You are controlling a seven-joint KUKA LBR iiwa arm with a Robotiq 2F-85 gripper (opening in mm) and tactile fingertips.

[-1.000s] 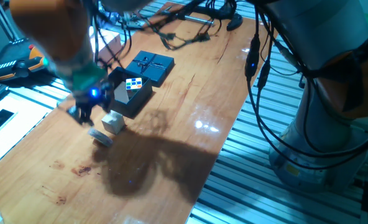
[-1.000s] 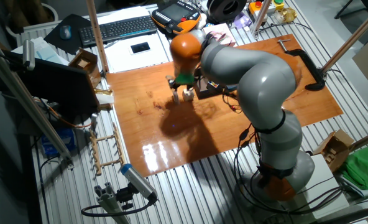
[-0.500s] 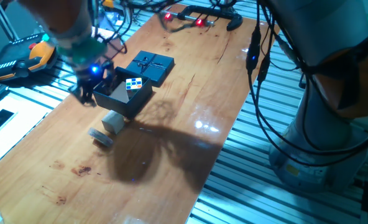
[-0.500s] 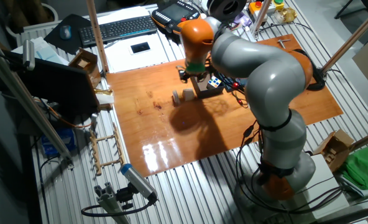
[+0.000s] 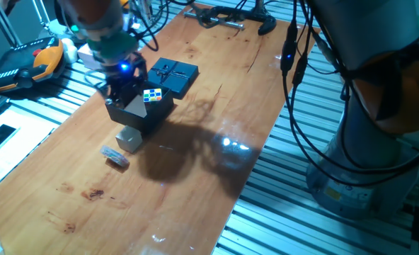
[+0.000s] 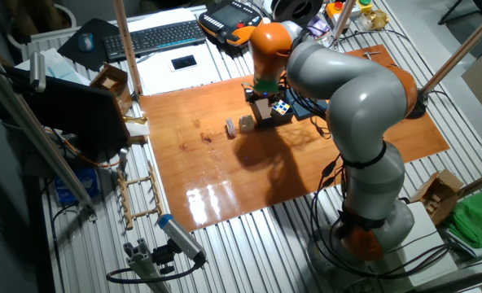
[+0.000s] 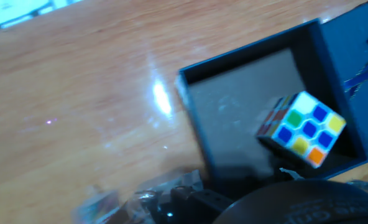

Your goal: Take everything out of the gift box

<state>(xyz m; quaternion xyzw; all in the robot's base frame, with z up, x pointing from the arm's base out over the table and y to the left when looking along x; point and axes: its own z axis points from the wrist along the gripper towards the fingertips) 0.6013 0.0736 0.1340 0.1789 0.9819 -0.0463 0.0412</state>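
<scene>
Wooden table [image 5: 216,106], gift box [image 7: 202,130], hand view showing puzzle cube's [image 7: 302,127] colours

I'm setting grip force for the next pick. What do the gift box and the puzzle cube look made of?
The gift box looks like matte black cardboard: thin straight walls, dull grey floor. The puzzle cube looks like glossy hard plastic, with bright coloured tiles on white. Both are guesses from looks alone.

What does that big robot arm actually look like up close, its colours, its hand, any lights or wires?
The arm is thick, rounded and smooth, with grey segments and orange bands at the joints. Black cables hang in loops along it. Near the hand sits a green-teal ring, and the small dark gripper carries a glowing blue light just above its fingers. The base is a grey dome with another orange band.
</scene>
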